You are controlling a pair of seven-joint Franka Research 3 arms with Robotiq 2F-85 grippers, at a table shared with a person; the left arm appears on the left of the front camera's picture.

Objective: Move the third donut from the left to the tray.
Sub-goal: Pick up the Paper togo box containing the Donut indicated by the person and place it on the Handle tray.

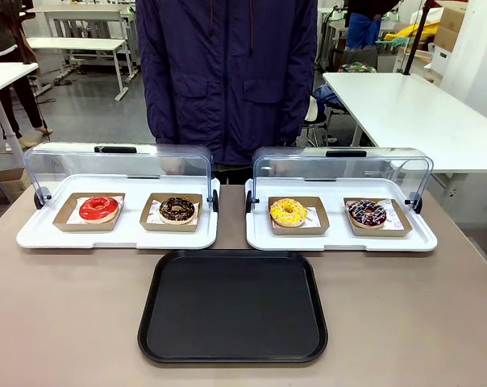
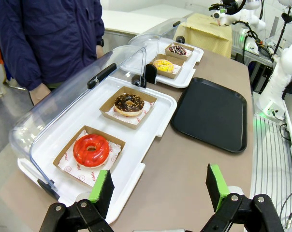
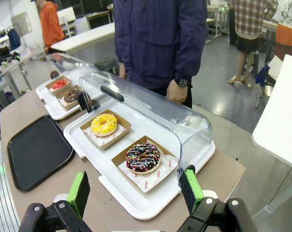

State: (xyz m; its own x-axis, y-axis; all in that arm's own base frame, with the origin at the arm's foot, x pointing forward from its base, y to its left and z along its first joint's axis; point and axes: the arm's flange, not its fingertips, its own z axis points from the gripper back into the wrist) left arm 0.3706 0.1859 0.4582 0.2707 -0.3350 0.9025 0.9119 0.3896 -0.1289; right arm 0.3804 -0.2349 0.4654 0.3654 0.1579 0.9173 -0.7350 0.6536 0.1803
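Plainly, the task stands at its opening step, with nothing lifted yet. Of the 4 donuts in the row, the red-iced donut [image 1: 99, 208] and the chocolate donut [image 1: 177, 210] come 1st and 2nd from the left. The yellow-iced donut [image 1: 288, 212] is 3rd, resting in its shallow cardboard holder [image 1: 298, 226] on the right-hand white display tray [image 1: 340, 239], beside a sprinkled dark donut [image 1: 367, 213]. That tray's clear domed lid [image 1: 340, 165] is swung back, so the front is open. The black serving tray [image 1: 232, 306] lies bare just in front of the 2 display trays, near the robot's edge. The left gripper [image 2: 160, 186] and the right gripper [image 3: 135, 188] each hang above the table with jaws spread wide and nothing between them. The right one looks the nearer to the target. The next move probably calls for a reach in from the open front and a grip on the holder's rim rather than the soft icing. Then comes a lift clear of the display tray's raised edge before the short carry to the black tray. The table [image 1: 66, 322] is a matte grey-brown top. A person [image 1: 227, 72] in a dark blue jacket stands at its far side, with white tables [image 1: 413, 109] and a grey floor [image 1: 90, 109] beyond.
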